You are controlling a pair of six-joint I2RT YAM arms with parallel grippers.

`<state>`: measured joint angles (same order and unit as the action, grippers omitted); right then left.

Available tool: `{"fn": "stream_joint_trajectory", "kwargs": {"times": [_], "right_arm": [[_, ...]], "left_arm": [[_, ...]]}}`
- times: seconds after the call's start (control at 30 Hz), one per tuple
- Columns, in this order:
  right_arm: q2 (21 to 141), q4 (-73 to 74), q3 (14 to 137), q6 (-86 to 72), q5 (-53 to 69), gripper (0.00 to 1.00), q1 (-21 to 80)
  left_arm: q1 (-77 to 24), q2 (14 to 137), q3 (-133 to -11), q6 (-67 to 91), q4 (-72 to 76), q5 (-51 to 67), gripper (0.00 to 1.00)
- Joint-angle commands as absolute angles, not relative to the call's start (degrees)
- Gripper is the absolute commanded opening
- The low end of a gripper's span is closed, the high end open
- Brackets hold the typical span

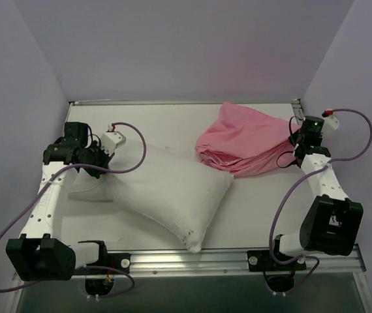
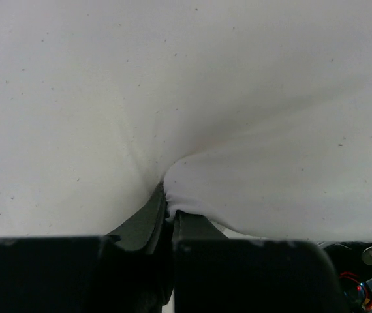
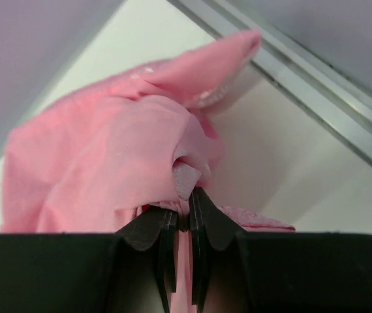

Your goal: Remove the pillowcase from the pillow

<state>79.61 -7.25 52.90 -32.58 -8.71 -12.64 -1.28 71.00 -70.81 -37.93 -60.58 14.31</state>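
The white pillow (image 1: pixel 166 192) lies bare on the table, running from the left to the front middle. My left gripper (image 1: pixel 101 166) is shut on its left corner; in the left wrist view a fold of the pillow (image 2: pixel 238 130) is pinched at the gripper (image 2: pixel 170 212). The pink pillowcase (image 1: pixel 245 140) lies crumpled at the back right, apart from the pillow except where its edge meets the pillow's right corner. My right gripper (image 1: pixel 297 151) is shut on its right end; the right wrist view shows the pillowcase (image 3: pixel 108 150) bunched in the gripper (image 3: pixel 186 208).
The white table (image 1: pixel 264 208) is boxed in by lilac walls at the left, back and right. A metal rail (image 1: pixel 192 257) runs along the near edge and another rail (image 3: pixel 316 91) along the far edge beside the pillowcase.
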Motion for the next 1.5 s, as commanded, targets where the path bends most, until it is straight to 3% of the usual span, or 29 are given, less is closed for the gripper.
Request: {"fn": "stream_joint_trajectory", "kwargs": {"times": [0.0, 0.2, 0.37, 0.4, 0.43, 0.47, 0.5, 0.53, 0.57, 0.77, 0.97, 1.17, 1.47], "right_arm": [[77.61, -6.77, 62.11, -30.59, -8.35, 0.0, -12.04], [81.11, -2.39, 79.06, -28.66, -6.6, 0.0, -12.04], [84.37, -0.35, 82.09, -27.6, -0.81, 0.0, -12.04], [85.42, 0.95, 81.65, -27.34, 1.47, 0.07, -12.04], [86.04, 2.62, 80.95, -27.25, 3.93, 0.21, -12.04], [86.57, 3.68, 80.6, -27.16, 4.65, 0.59, -12.04], [87.36, 6.74, 80.25, -27.07, 4.66, 0.72, -11.95], [87.62, 8.51, 80.07, -26.81, 3.79, 0.8, -11.61], [87.71, 9.92, 79.72, -26.2, 1.43, 0.99, -11.17], [85.35, 20.91, 79.55, -19.87, -14.63, 1.0, -3.26], [74.56, 24.25, 72.96, -19.6, -19.6, 1.0, -1.05], [64.8, 25.31, 64.1, -20.04, -14.0, 1.0, -1.05], [52.75, 22.5, 53.8, -21.44, -7.65, 1.0, -0.97]], "left_arm": [[-0.97, 70.93, -70.41, -37.0, -55.73, 14.51, 0.02], [-0.7, 72.24, -66.72, -37.53, -51.33, 12.13, 0.02], [-0.7, 73.91, -66.01, -37.18, -51.06, 16.51, 0.02], [-0.7, 74.09, -66.09, -37.7, -51.76, 18.52, 0.02], [-0.79, 74.35, -66.44, -38.49, -53.42, 22.98, 0.03], [-0.88, 74.44, -66.79, -38.93, -54.39, 25.12, 0.15], [-0.88, 74.53, -67.41, -39.46, -55.54, 27.05, 0.41], [-0.88, 74.53, -67.93, -39.72, -56.42, 28.64, 0.93], [-0.97, 74.36, -69.33, -39.47, -57.56, 29.7, 0.94], [-0.62, 73.04, -79.09, -37.09, -64.94, 24.88, 0.94], [-0.53, 65.84, -82.53, -38.06, -68.91, 24.0, 0.94], [-0.35, 61.0, -75.26, -25.7, -60.67, 8.65, 0.94], [3.34, 53.97, -63.73, -18.63, -53.17, -2.8, 0.94]]}}
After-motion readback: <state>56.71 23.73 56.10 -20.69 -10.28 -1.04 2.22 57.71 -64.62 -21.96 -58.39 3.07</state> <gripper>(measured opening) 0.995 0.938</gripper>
